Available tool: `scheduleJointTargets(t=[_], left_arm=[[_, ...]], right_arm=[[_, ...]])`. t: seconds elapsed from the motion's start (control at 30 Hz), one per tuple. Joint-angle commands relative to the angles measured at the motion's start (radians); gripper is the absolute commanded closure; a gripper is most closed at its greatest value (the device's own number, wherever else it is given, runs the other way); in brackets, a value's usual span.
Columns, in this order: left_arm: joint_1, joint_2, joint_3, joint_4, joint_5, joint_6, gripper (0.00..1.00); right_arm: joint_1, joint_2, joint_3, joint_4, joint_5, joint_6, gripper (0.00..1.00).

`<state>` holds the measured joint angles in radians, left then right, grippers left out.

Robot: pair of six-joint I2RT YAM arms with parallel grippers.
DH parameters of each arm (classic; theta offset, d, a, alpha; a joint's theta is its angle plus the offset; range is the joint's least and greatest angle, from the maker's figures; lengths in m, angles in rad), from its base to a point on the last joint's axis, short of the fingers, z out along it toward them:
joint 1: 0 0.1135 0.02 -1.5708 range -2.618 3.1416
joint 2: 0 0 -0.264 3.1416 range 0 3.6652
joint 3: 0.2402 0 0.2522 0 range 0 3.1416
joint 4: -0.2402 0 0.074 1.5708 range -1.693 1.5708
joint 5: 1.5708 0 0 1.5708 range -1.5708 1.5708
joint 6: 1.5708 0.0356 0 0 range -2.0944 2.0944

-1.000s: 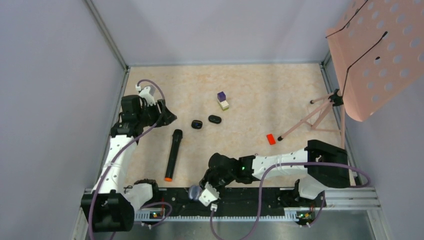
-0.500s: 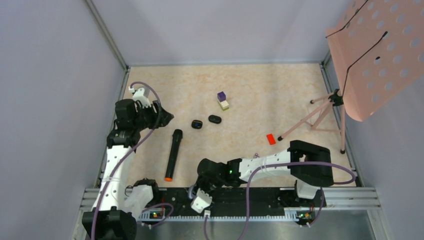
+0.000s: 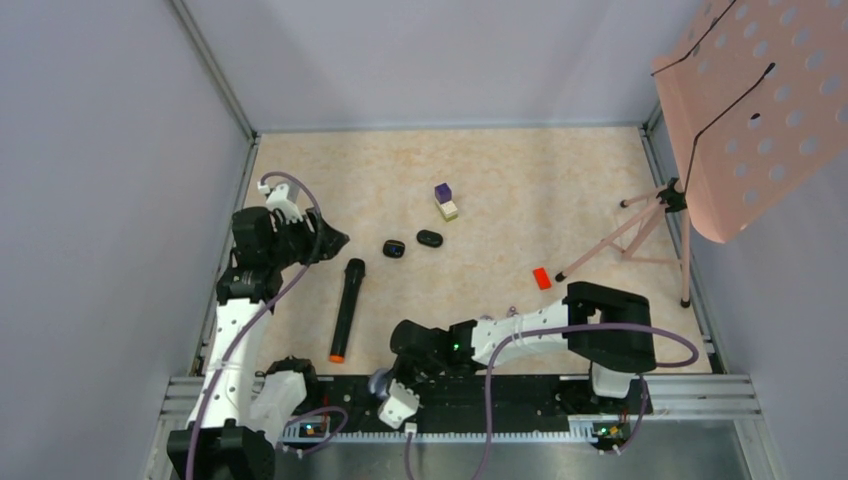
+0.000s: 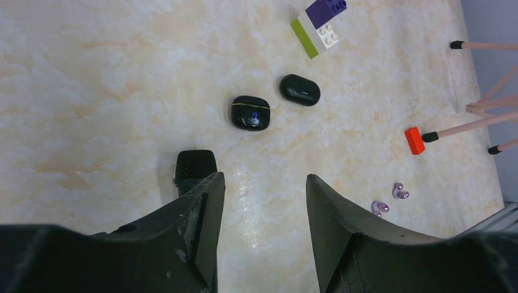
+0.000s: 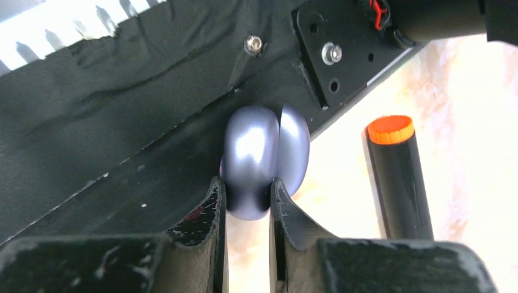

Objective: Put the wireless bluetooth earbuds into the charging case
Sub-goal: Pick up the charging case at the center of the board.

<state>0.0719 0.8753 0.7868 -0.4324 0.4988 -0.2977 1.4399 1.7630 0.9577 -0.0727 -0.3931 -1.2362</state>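
Note:
My right gripper (image 5: 247, 189) is shut on a rounded lavender clamshell charging case (image 5: 264, 160), its two halves slightly parted, held over the black base rail at the table's near edge (image 3: 381, 381). No tiny black earbuds show in any view. Two black oval pebble-shaped cases (image 4: 250, 113) (image 4: 300, 90) lie side by side mid-table (image 3: 393, 248) (image 3: 429, 238). My left gripper (image 4: 262, 183) is open and empty, hovering at the left (image 3: 333, 240), short of them. Two tiny pale purple curled pieces (image 4: 400, 192) (image 4: 380, 209) lie on the table to the right.
A black microphone (image 3: 345, 310) with an orange end lies between the arms, its head by my left finger (image 4: 195, 166). A purple, white and green block stack (image 3: 445, 201) and a red block (image 3: 542, 278) lie beyond. A pink music stand (image 3: 750, 110) with tripod legs (image 3: 620, 235) stands at the right.
My right gripper has closed on the lavender case at the near edge. My left gripper has shifted slightly nearer and stayed open.

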Motion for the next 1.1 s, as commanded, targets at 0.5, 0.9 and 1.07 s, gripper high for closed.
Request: scheduleJointTargets(t=[0.5,0.9,1.07], left_arm=[[-0.035,-0.063,0.115,0.307,0.607,0.438,0.39],[-0.283,0.254,0.442,0.178,0.668,0.56,0.41],[-0.311,0.292,0.429,0.311,0.658,0.458,0.43]], right_arm=[[-0.69,-0.528,0.033,0.409,-0.482,1.148,1.0],[-0.9,-0.311,0.233,0.859,-0.818,1.745,0.98],[-0.904,-0.29,0.25,0.864,-0.827,1.732,0.99]])
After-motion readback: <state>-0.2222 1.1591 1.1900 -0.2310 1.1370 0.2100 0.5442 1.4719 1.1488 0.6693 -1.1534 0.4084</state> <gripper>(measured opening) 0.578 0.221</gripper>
